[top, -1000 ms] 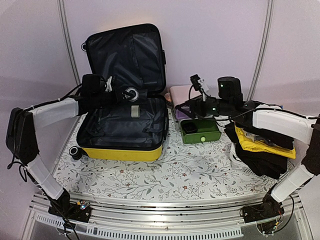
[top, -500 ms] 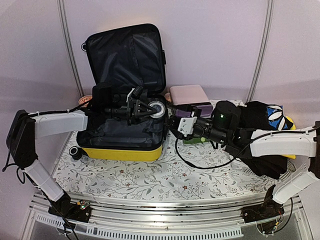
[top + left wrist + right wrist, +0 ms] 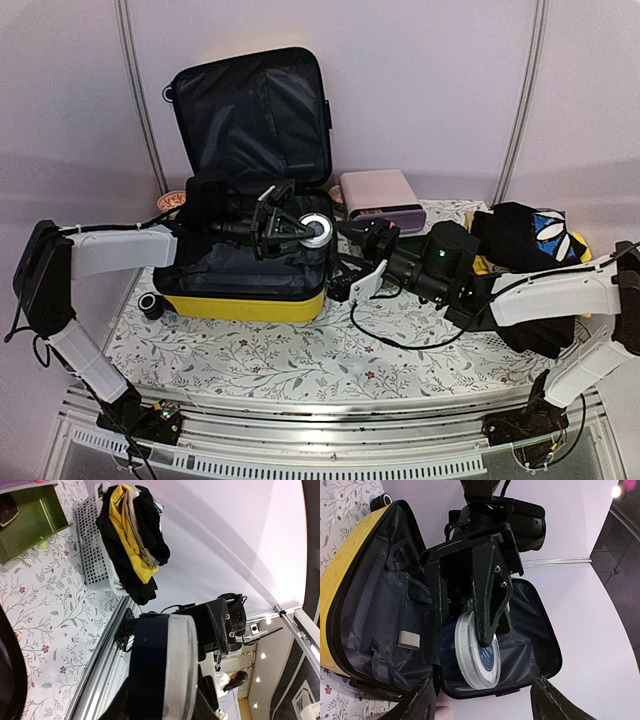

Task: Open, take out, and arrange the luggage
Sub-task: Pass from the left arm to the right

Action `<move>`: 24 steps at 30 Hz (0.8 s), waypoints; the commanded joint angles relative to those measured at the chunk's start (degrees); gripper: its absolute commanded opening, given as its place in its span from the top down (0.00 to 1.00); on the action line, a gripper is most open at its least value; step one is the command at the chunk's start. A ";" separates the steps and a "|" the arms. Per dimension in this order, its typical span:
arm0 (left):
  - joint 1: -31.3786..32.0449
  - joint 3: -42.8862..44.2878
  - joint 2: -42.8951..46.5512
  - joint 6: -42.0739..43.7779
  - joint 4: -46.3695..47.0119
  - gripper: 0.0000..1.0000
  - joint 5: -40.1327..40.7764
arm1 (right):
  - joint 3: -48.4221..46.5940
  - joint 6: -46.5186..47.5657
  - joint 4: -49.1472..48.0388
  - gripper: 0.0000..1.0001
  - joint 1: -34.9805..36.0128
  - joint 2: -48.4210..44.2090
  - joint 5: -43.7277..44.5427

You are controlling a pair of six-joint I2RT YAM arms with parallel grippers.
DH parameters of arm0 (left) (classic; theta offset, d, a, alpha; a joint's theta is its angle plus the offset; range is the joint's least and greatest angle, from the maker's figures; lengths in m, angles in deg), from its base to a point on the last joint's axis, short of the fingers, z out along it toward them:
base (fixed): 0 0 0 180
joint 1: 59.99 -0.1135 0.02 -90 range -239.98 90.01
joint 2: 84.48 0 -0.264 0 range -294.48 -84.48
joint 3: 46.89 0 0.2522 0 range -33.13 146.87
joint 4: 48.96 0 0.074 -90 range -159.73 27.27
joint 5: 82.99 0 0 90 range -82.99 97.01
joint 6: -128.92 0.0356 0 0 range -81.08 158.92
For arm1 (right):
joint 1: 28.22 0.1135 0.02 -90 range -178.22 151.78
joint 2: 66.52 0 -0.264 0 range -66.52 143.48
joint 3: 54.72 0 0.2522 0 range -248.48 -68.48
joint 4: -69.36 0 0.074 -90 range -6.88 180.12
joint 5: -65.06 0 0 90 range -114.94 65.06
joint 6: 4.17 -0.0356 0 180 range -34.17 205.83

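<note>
The luggage [image 3: 245, 290] lies open in the upper left-centre of the top view. Its lid stands upright against the wall and its yellow shell faces the near edge. The left claw [image 3: 305, 228] is clenched on a flat round tin [image 3: 318, 231] and holds it above the black-lined lower half. The right claw [image 3: 352, 288] is released; in its own view the fingers [image 3: 425, 697] spread wide at the bottom of the frame, with the tin [image 3: 480, 655] ahead of them and untouched.

This looks like the take-out step, probably a handover. Next, the right claw would have to move in until its fingers straddle the tin's rim and grip it before the left lets go. A poor grip could drop the tin back into the lining.

A floral cloth [image 3: 330, 350] covers the table. At right, a white basket [image 3: 90, 545] is heaped with black and yellow clothes. A pink box [image 3: 380, 190] sits at centre top, and a green drawer [image 3: 30, 515] shows clearly only in the left wrist view. The walls behind are pale lilac.
</note>
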 commanded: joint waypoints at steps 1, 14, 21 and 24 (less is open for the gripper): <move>1.28 0.39 0.52 -0.37 1.62 0.91 -2.15 | 0.38 5.71 -3.77 0.32 0.62 2.08 1.94; 3.01 0.27 0.00 -1.21 3.01 0.91 -3.70 | -0.94 8.92 -6.51 0.56 1.42 5.41 3.10; 3.37 -0.32 -1.04 -3.55 7.66 0.75 -5.18 | 0.10 9.18 -7.97 0.85 1.82 4.76 4.16; 3.32 -0.45 -1.16 -3.95 8.47 0.53 -5.14 | 1.03 8.77 -8.28 0.88 1.94 3.85 4.79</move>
